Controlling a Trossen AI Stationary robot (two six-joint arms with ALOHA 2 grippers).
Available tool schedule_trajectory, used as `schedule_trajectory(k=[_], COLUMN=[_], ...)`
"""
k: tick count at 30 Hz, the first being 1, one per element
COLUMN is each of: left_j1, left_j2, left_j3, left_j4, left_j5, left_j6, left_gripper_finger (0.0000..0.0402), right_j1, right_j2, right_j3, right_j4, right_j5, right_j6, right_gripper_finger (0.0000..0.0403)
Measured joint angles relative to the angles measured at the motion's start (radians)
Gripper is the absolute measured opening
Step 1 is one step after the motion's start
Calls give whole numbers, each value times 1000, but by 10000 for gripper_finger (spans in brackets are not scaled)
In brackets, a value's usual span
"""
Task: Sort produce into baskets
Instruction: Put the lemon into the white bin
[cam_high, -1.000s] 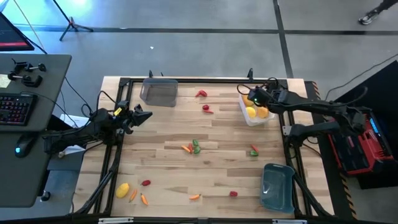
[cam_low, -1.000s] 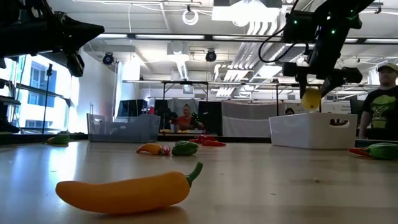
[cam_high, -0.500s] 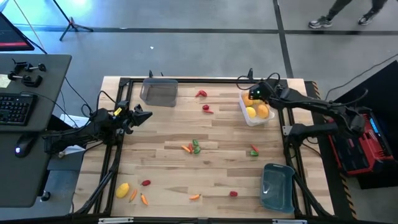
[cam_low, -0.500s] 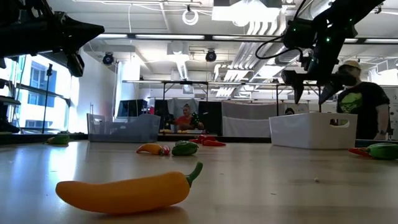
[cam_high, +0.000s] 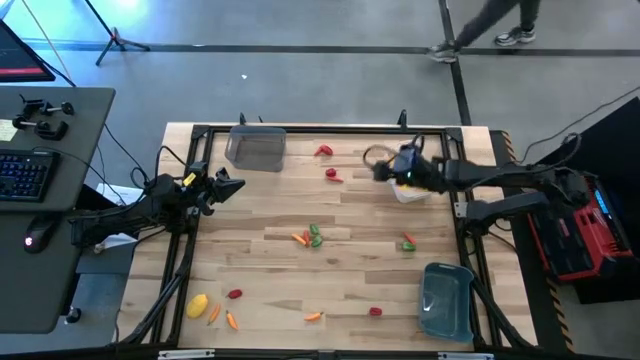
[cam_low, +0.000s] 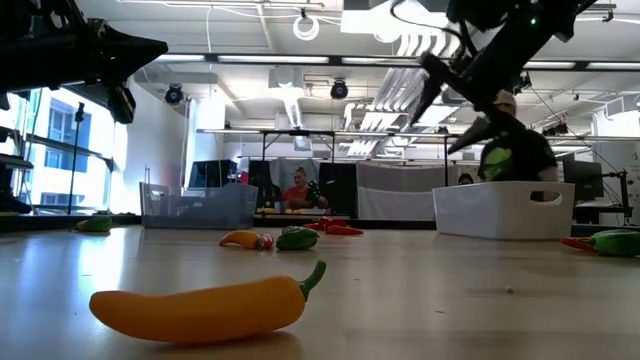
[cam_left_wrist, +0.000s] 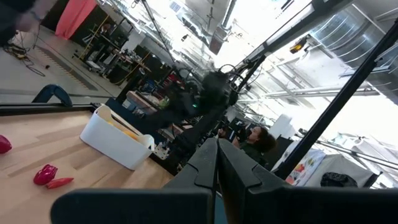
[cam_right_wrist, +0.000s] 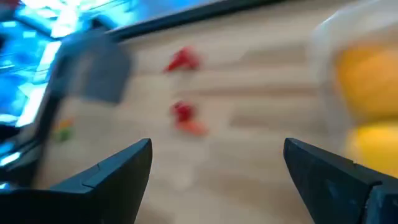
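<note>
Right gripper (cam_high: 385, 170) above the table's far right part, just beside the white bin (cam_high: 410, 192) on its inner side, fingers (cam_right_wrist: 118, 168) spread wide with nothing between them — blurred in the high view, so exact height hard to judge. In the right wrist view, yellow-orange fruit (cam_right_wrist: 367, 93) inside the white bin at one edge, red peppers (cam_right_wrist: 183, 115) on the wood beyond, grey bin (cam_right_wrist: 99, 71) farther off. Left gripper (cam_high: 232, 186) above the table's left part just inside the frame, fingers pressed together, holding nothing. Grey bin (cam_high: 255, 148) at the far edge, left of centre; blue bin (cam_high: 446, 300) at the near right corner. Scattered on the wood (cam_high: 260, 260): two red peppers (cam_high: 328, 162) between the grey and white bins, a cluster of orange carrot and green pepper (cam_high: 309, 236) at mid-table, a green and red piece (cam_high: 408, 241) to the right of that, a red piece (cam_high: 375, 311) near the blue bin, a small carrot (cam_high: 314, 317) at the near edge. At the near left corner — a yellow fruit (cam_high: 197, 304), a red pepper (cam_high: 234, 294) and two carrots (cam_high: 224, 317) close together. In the low view, an orange pepper with a green stem (cam_low: 205, 308) lying close to the lens, white bin (cam_low: 503, 210) at right with the right gripper (cam_low: 455, 105) above its left side, a seated person (cam_low: 297, 190) in the room behind
</note>
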Motion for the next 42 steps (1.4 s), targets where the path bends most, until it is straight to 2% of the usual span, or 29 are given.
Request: schedule_trajectory(k=[7,10,12,15,19,23,25,28,31,32,35,38,40,42], left_j1=[0,-1,-1,-1,0,0,-1,-7,-29,-43,-94,-173,-243,-336], left_j2=[0,0,0,0,0,0,9,93,236,299,502,688,789,878], left_j3=[0,0,0,0,0,0,0,51,176,230,392,546,639,741], left_j4=[0,0,2,21,53,95,154,201,209,206,134,23,-62,-221], left_j5=[0,-11,-26,-35,-93,-122,-185,-168,-165,-147,-9,104,189,223], left_j6=[0,27,45,-37,-106,-232,-304,-295,-229,-177,-20,57,83,84], left_gripper_finger=[1,1,1,1,1,1,1,1,1,1,1,1,1,1], right_j1=[325,442,504,561,593,599,595,582,558,548,508,475,464,462], right_j2=[130,189,216,231,231,230,230,230,225,217,157,63,1,-59], right_j3=[-1,-2,-2,-2,19,36,40,42,42,42,42,42,42,42], right_j4=[148,334,483,649,699,699,698,698,696,693,653,497,352,212], right_j5=[-33,-70,-58,54,199,216,216,214,210,209,202,138,109,104], right_j6=[300,329,331,332,313,259,228,191,148,126,30,-74,-90,-89], right_gripper_finger=[353,353,353,353,353,353,353,353,353,353,353,353,353,353])
